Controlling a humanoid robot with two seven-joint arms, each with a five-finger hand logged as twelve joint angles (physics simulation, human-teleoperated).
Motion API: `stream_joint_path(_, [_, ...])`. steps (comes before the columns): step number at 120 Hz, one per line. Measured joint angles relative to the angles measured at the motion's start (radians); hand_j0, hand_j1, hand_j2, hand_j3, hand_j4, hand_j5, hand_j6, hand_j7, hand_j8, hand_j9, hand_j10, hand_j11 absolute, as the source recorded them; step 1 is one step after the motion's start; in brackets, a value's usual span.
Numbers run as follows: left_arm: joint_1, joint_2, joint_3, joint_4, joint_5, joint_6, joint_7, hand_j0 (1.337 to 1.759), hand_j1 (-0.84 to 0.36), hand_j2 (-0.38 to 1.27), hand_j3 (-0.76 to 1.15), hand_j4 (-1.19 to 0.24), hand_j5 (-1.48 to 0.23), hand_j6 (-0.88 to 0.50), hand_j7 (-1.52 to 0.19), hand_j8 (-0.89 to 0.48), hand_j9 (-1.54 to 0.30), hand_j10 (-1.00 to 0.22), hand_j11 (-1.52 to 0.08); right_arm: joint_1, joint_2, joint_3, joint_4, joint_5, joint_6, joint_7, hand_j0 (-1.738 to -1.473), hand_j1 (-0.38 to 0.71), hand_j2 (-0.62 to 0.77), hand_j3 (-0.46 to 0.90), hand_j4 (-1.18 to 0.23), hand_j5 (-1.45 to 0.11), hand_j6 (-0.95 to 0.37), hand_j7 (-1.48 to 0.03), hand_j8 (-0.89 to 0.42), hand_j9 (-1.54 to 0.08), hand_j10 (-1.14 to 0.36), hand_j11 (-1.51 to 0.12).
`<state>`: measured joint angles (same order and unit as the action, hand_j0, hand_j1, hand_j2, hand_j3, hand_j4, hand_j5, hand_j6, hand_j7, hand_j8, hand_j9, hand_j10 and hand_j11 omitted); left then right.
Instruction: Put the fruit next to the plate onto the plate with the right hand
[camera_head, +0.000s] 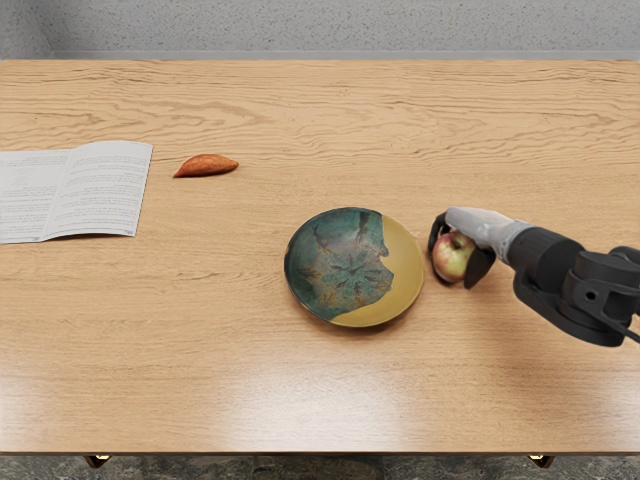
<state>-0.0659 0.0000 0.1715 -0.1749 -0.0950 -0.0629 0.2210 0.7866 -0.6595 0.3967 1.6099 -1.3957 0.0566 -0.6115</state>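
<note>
Red-and-yellow apple (452, 256), blotchy skin with the red heavier low down, sat just beside the right rim of the plate (402, 292), not on it. A thin strip of wood showed between the two.

My right hand (470, 240), arm at the picture's right edge, was clamped round the apple. Dark fingers (481, 268) curled over its right side, one more dark digit hooked at its upper left, and the pale grey back of the hand lay across the top. I could not tell from this slant whether the fruit rested on the table (300, 390) or hung slightly off it, though it looked seated.

The plate was round and shallow, with mottled teal glaze over most of it and a mustard crescent on the side facing the apple.

An open booklet (70, 190) lay far left, its pages cut by the picture edge. It carried grey lines of print too small to read.

An orange-red tapered vegetable (206, 166) lay just right of the booklet, well apart from the plate.

Bare wood ran wide in front of the plate to the near table edge, and behind it to the far edge.
</note>
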Motion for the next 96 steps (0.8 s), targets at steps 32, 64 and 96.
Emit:
stream_joint_path(32, [0.000,0.000,0.000,0.000,0.000,0.000,0.000,1.658,0.35,0.00,0.00,0.00,0.00,0.00,0.00,0.00,0.00,0.00,0.00,0.004,-0.007,0.077,0.001,0.023,0.013,0.000,-1.649,0.14,0.16,0.00,-0.49,-0.93,-0.33,-0.90,-0.32,-0.95,-0.59,-0.91])
stream_joint_path(64, [0.000,0.000,0.000,0.000,0.000,0.000,0.000,1.658,0.35,0.00,0.00,0.00,0.00,0.00,0.00,0.00,0.00,0.00,0.00,0.014,-0.007,0.174,0.021,0.044,0.061,0.000,-1.650,0.16,0.24,0.00,-0.48,-0.95,-0.32,-0.91,-0.32,-0.96,-0.59,-0.92])
stream_joint_path(96, [0.000,0.000,0.000,0.000,0.000,0.000,0.000,1.658,0.35,0.00,0.00,0.00,0.00,0.00,0.00,0.00,0.00,0.00,0.00,0.025,0.053,0.199,0.049,0.063,0.108,0.000,-1.651,0.19,0.27,0.00,-0.46,-0.96,-0.30,-0.91,-0.30,-0.96,-0.57,-0.93])
